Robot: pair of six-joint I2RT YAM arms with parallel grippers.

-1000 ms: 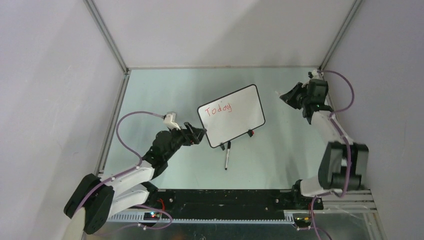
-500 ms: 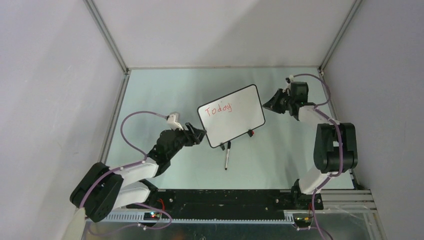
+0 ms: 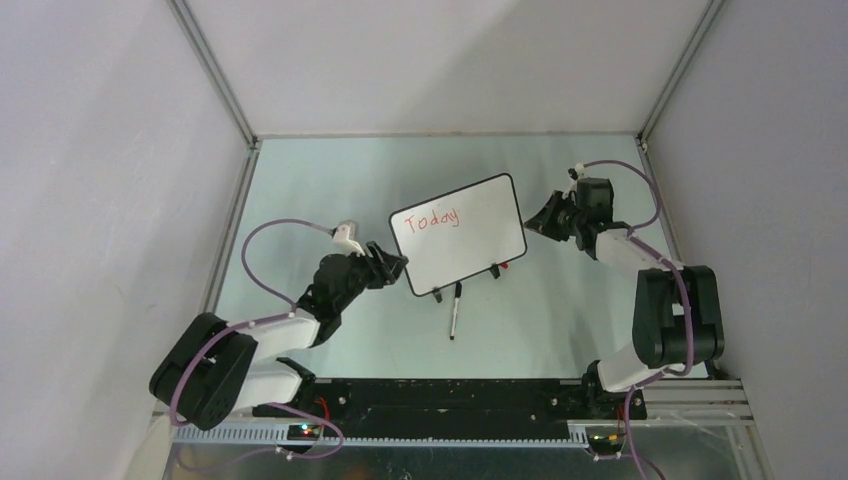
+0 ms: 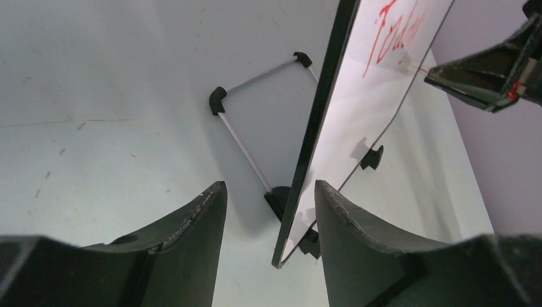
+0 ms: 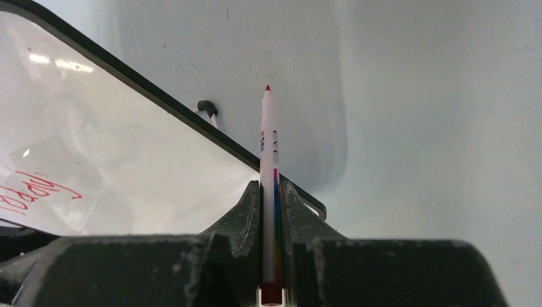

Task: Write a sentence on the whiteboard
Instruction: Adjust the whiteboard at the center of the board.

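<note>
The whiteboard (image 3: 470, 240) stands tilted mid-table on small black feet. The sentence (image 3: 432, 219) is one red word, "Today", at its upper left. My left gripper (image 3: 398, 265) straddles the board's lower left corner. In the left wrist view the black frame edge (image 4: 317, 128) runs between the fingers (image 4: 192, 230); the left one stands clear of it, so the left gripper (image 4: 268, 195) is open. My right gripper (image 3: 545, 218) hovers off the board's right edge, shut on a red-tipped white marker (image 5: 268, 141) that points past the whiteboard (image 5: 115, 141).
A second pen (image 3: 454, 312) with a white barrel and black cap lies on the table just in front of the board. A wire stand (image 4: 243, 137) props the board from behind. Enclosure walls with metal posts ring the table.
The right arm swung from the far right corner in to the board's right edge, still gripping the marker. The left jaws narrowed around the board's corner, and the board shifted slightly left.
</note>
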